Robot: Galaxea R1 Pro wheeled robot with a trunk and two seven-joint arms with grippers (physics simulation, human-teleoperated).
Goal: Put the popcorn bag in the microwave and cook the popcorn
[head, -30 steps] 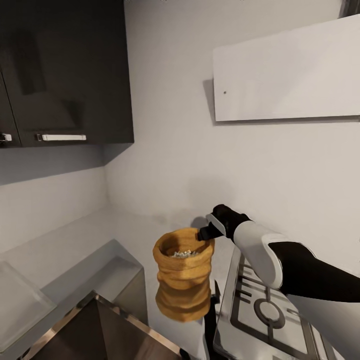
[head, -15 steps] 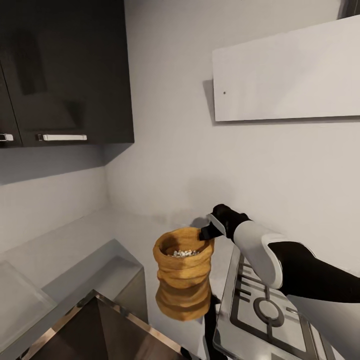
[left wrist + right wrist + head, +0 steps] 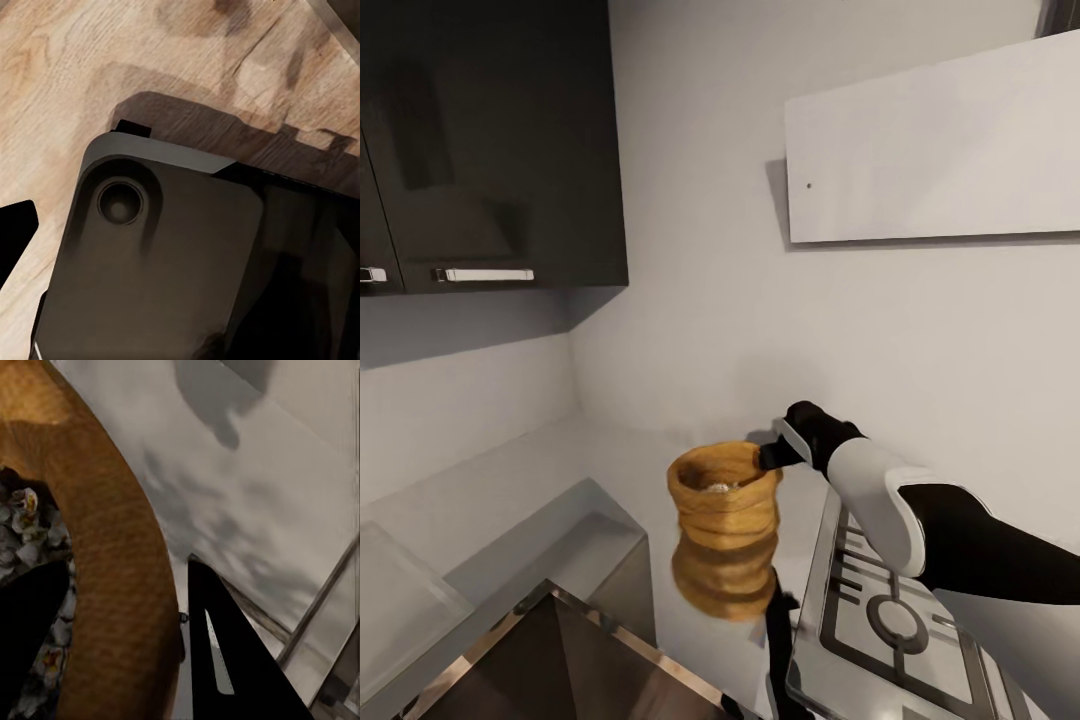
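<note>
Right claw (image 3: 772, 457) pinches the rolled rim of the popcorn bag (image 3: 724, 503) on the side facing the stove: one finger (image 3: 26, 622) sits inside the mouth over the popcorn (image 3: 22, 532), the other finger (image 3: 225, 660) outside the rim. Bag is upright, long axis vertical, on the glossy bench (image 3: 660, 470) w/ its reflection below, just beside the hob (image 3: 900, 620). The claw comes at it from the robot's right, so right arm is the nearer one. Left claw: can't tell its state; left wrist view looks at wood floor (image 3: 90, 52) and a dark robot base (image 3: 165, 262). Microwave isn't visible; prob. needs a lift straight up, keeping the mouth level.
</note>
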